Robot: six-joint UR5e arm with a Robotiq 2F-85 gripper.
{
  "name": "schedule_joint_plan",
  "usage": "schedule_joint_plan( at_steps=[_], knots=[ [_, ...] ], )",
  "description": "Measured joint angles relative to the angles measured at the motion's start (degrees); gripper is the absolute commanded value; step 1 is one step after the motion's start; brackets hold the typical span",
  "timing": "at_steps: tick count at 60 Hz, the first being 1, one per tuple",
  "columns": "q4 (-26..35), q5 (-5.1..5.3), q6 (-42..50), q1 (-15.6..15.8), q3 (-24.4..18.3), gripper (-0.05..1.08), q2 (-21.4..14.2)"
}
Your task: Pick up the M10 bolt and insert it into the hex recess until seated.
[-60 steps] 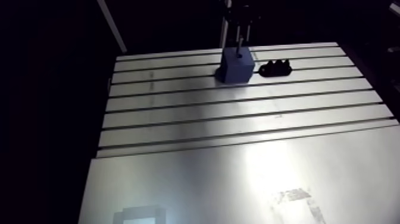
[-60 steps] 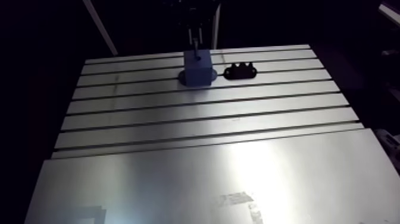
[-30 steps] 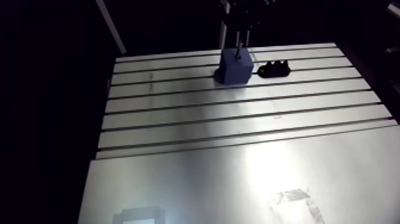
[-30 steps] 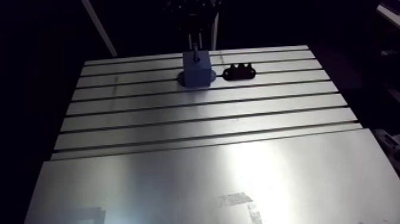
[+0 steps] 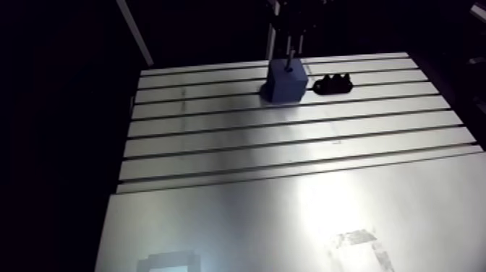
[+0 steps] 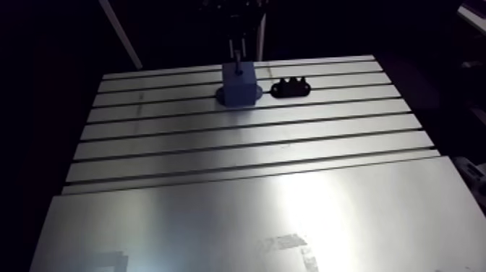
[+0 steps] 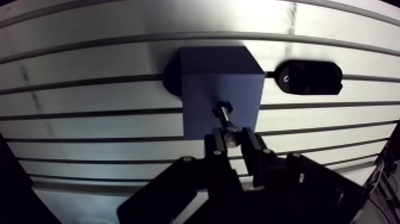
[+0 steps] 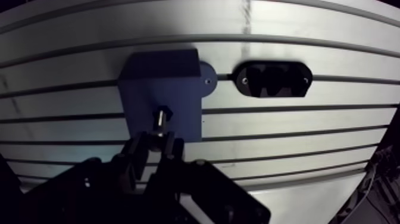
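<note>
At the far end of the slotted table, the blue block stands upright, with a black holder lying just beside it and apart from it. The M10 bolt is held by the gripper: the jaws are drawn in narrow and pressed on the bolt's head. The shank points down toward the block's top face.

The pick-up is judged to be done, since the bolt is off the table and clamped. The carry is also judged complete, because in the wrist view the shank's lower end is at the hex recess in the block's top. The recess itself shows dark around the shank. Whether the shank has entered it cannot be told. In the arm view a length of shank is seen above the block, so seating is judged not yet reached. What is left is the downward push until the head bottoms out, then the release.

As for containers, the block's recess is in sight around the bolt's shank. The black holder shows several dark pockets. Nothing bright is seen in them, though they are too dark for emptiness to be stated firmly.
</note>
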Motion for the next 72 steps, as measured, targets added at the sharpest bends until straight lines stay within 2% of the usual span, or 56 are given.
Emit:
schedule_joint_plan(
  at_steps=[72],
  knots=[
    [-0.44, 0.08, -0.16, -0.1, 1.06, 0.81, -0.15]
  ],
)
